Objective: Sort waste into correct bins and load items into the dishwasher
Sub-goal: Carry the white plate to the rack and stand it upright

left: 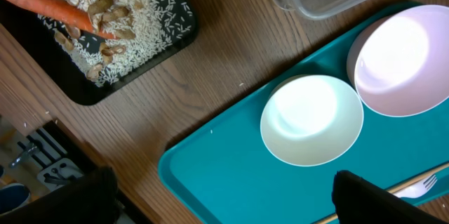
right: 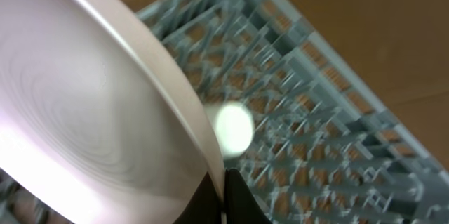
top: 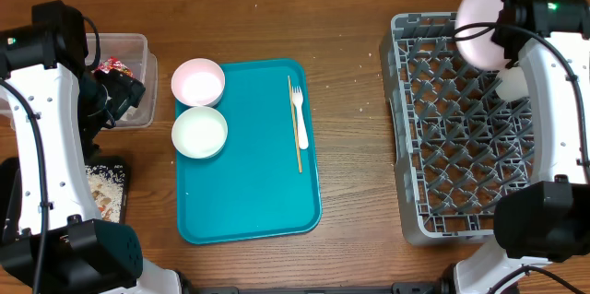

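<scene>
My right gripper [right: 223,192] is shut on the rim of the round white plate [top: 479,19], which it holds tilted above the far side of the grey dish rack [top: 442,147]. The plate [right: 84,112] fills the left of the right wrist view. A white cup [top: 513,83] stands in the rack. My left gripper [left: 224,210] is open and empty, hovering over the left edge of the teal tray [left: 231,175]. A pink bowl, a white bowl [top: 198,82] [top: 199,133] and a pale fork [top: 299,114] lie on that tray. The black tray [left: 84,90] holds rice and an orange carrot [left: 49,5].
The clear tub [top: 134,82] at the far left holds a red wrapper [top: 115,65]. A thin wooden stick [top: 295,137] lies beside the fork. The black tray [top: 106,188] sits at the left front, partly under my left arm.
</scene>
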Available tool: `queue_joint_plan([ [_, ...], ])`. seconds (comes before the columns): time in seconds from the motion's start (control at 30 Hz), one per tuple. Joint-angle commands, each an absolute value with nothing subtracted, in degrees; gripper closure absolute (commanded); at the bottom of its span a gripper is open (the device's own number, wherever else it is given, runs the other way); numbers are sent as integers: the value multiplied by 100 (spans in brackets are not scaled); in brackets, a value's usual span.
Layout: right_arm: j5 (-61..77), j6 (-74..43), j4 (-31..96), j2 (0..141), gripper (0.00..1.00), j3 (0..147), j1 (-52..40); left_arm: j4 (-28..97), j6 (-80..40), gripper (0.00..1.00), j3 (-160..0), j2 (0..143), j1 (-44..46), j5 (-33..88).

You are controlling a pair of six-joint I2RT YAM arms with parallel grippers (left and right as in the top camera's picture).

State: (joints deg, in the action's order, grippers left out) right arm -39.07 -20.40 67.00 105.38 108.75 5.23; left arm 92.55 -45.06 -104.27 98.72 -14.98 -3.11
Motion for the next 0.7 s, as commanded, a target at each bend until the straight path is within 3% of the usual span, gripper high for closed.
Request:
queue_joint_plan([
  [0.0, -4888, -2106, 6499, 10427, 96, 10914, 545, 9249, -4523, 0, -10425, 9911, -1461, -357],
  [0.37, -5393, -2082, 5800, 10438, 96, 9948, 543, 9249, -4523, 0, -10425, 9911, -1461, -357],
  [0.67, -4727, -2084, 5765, 10447, 96, 9867, 539, 9249, -4523, 0, -10425, 9911, -1461, -357],
])
